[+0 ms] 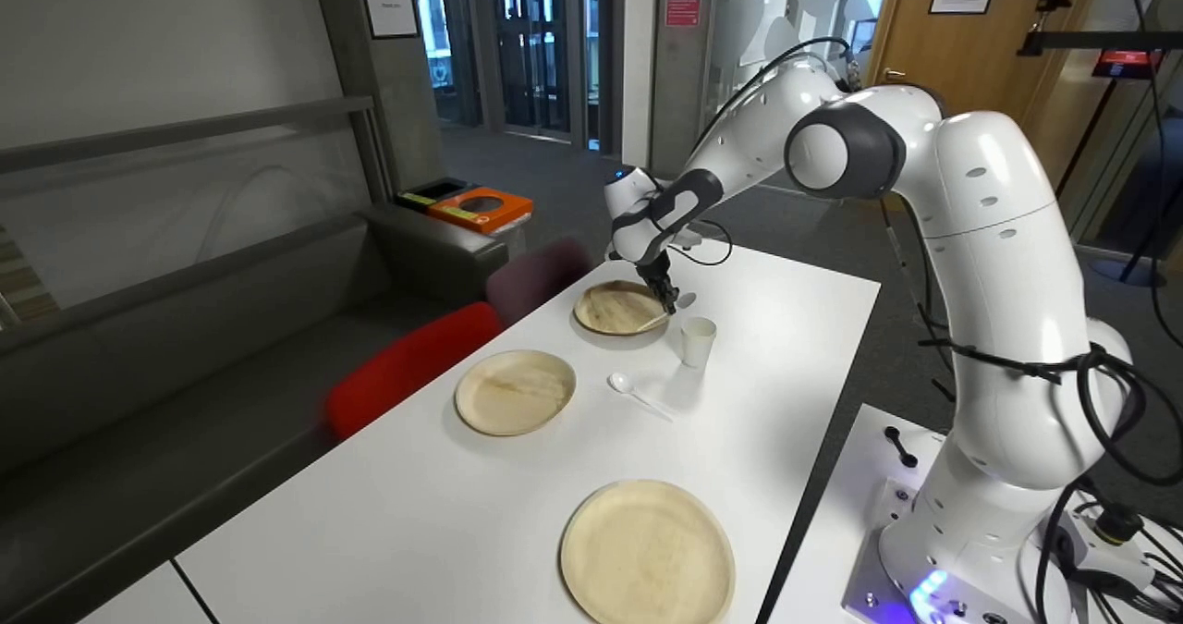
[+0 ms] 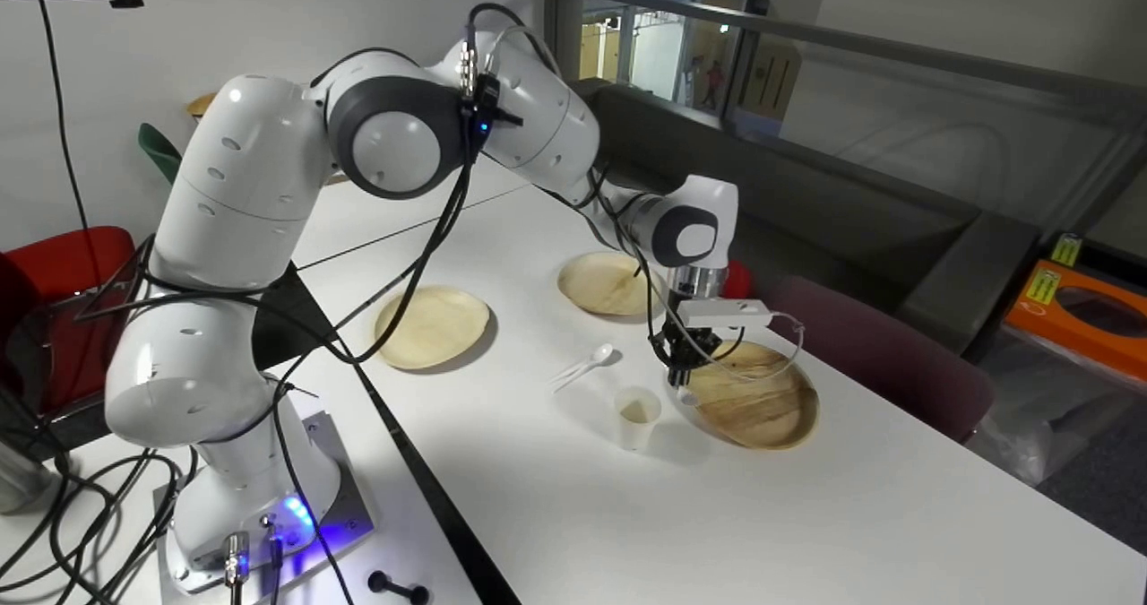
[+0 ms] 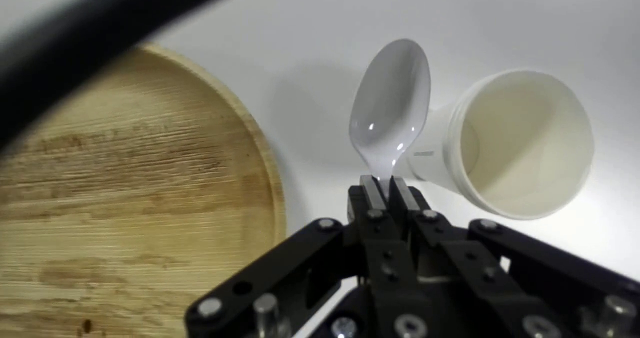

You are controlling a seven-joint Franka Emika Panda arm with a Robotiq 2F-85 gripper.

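One white spoon [image 3: 392, 90] hung clamped by its slim neck in the jaws, probably because that narrow part suited a firm pinch, its bowl jutting above the table [image 1: 786, 347] between the wooden plate [image 3: 150, 203] and the cup [image 3: 525, 142]. Plate rim and cup wall left it little sideways room, whereas broader space lay from cup to table edge.

The spoon [image 3: 391, 97] is white, and the gripper [image 3: 386, 190] is black with grey tips. One plate [image 3: 150, 213] is of brown wood colour, with darker streaks, while another plate [image 1: 647, 550] is more pale, like cream. The cup [image 3: 525, 147] is white, and the table [image 1: 370, 532] too. The arm [image 1: 1007, 263] is white with dark grey rings. One chair [image 1: 416, 365] is red, another chair [image 2: 878, 354] dull purple, and the box [image 2: 1039, 320] is orange with yellow labels [image 2: 1043, 286].
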